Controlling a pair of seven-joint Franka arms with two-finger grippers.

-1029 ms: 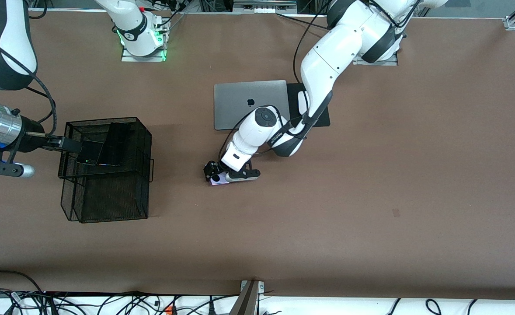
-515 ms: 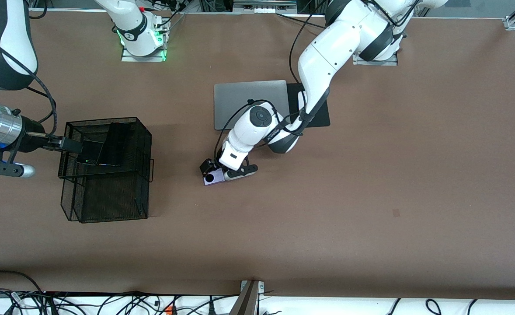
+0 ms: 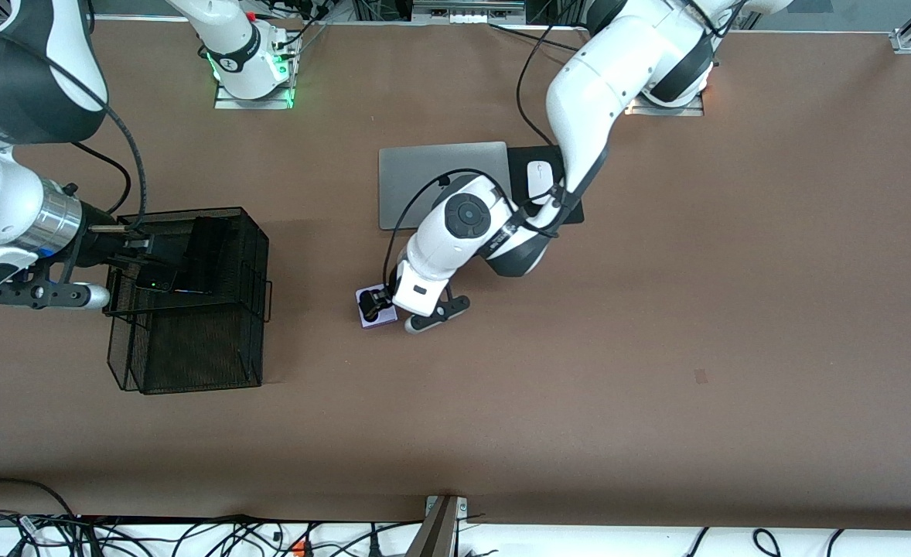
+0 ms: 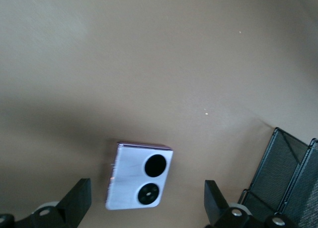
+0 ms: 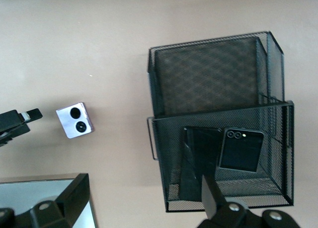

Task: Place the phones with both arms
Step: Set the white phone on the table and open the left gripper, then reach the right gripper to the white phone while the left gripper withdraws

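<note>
The mesh basket [image 3: 192, 302] holds the black slab phone [image 5: 191, 163] and square black phone [image 5: 241, 149]. The lavender phone [image 3: 369, 307], clamped a second ago, has been released onto the table; the left gripper [image 3: 378, 304] is spread above it. The right gripper [image 3: 134, 255] is held open over the basket.

We see a brown tabletop [image 3: 656, 325] carrying a closed silver laptop [image 3: 417, 174], a black mouse pad [image 3: 571, 210] just beside it with a white mouse [image 3: 539, 179] on it, a black mesh basket [image 3: 192, 340] toward the right arm's end, and a lavender phone [image 3: 370, 317] nearer the front camera than the laptop.
</note>
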